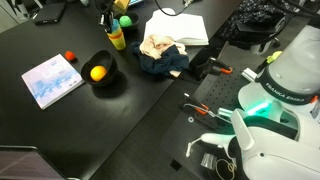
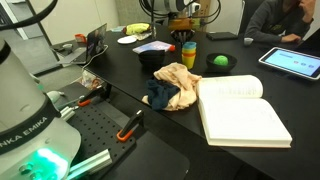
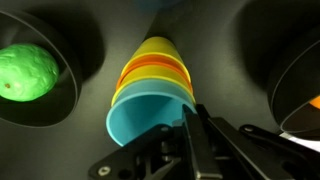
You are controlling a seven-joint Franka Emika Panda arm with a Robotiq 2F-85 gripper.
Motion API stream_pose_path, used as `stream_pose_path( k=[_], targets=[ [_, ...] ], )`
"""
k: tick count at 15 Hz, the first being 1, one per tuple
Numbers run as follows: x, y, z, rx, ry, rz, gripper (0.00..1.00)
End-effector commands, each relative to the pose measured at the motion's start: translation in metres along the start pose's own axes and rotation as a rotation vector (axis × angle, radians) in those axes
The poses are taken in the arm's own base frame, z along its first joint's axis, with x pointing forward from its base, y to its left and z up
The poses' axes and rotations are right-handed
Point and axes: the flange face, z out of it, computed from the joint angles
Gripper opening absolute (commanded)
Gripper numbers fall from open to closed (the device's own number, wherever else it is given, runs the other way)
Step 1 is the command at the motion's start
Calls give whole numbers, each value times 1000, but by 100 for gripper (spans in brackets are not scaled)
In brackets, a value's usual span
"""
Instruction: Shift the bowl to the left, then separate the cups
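Note:
The cups are nested in one stack (image 3: 150, 85): the light blue cup (image 3: 140, 118) is nearest the wrist camera, with orange and yellow bands behind it. My gripper (image 3: 186, 108) is shut on the light blue cup's rim, one finger inside the wall and one outside. In both exterior views the gripper (image 1: 113, 14) (image 2: 184, 22) comes down onto the stack (image 1: 117, 36) (image 2: 188, 50). The black bowl (image 1: 101, 78) (image 2: 220, 63) (image 3: 60, 75) stands right beside the stack and holds a yellow-green ball (image 3: 25, 75).
A crumpled cloth (image 1: 160, 52) (image 2: 172, 88) and an open notebook (image 1: 182, 28) (image 2: 245, 112) lie on the black table. There is a light blue book (image 1: 52, 80) and a small red object (image 1: 69, 57). Another dark round rim (image 3: 300, 60) shows beside the stack.

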Motion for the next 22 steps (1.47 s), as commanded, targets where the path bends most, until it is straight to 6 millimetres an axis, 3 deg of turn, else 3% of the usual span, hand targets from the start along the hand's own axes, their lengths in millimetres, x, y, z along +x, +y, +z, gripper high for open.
stream_pose_path(
  k=[1, 8, 15, 19, 22],
  targets=[
    [5, 5, -23, -7, -31, 0, 5],
    [12, 9, -56, -22, -33, -3, 5],
    [10, 6, -121, -22, 1, 34, 5],
    [-16, -10, -146, -1, 19, 97, 5],
    [-38, -27, -151, 25, 57, 147, 4]
  ],
)
